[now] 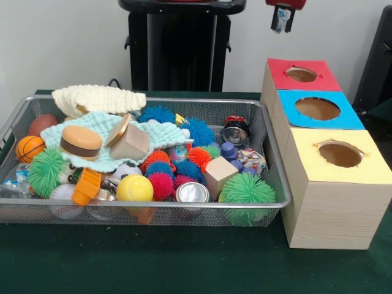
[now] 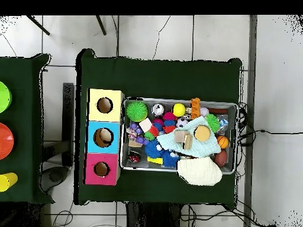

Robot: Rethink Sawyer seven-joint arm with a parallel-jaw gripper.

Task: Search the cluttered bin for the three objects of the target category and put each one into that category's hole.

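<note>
The bench (image 1: pixel 184 269), covered in dark green cloth, is seen well below the gripper (image 1: pixel 281 19), which hangs drawn back at the top edge of the front view, with only its red end and a short dark tip showing; it is partly closed, and a small clear, bluish-white plastic item is seen held by it. The arm itself is cut off above the frame. Below and to the left of the gripper, the wire-mesh bin (image 1: pixel 153 208) is set on the bench, filled with clutter. Almost directly beneath the gripper, the wooden box (image 1: pixel 331 202) with three holes is placed beside the bin: the red-topped hole (image 1: pixel 301 74) lies closest under the gripper, the blue-topped hole (image 1: pixel 317 108) further down, and the yellow-topped hole (image 1: pixel 340 154) furthest. Inside the bin, far to the lower left of the gripper, a cream cloth (image 1: pixel 98 98) is draped over the rim, and a green spiky ball (image 1: pixel 247 188), a yellow ball (image 1: pixel 135 188), a wooden cube (image 1: pixel 219 173) and a crushed can (image 1: pixel 236 130) are seen.
</note>
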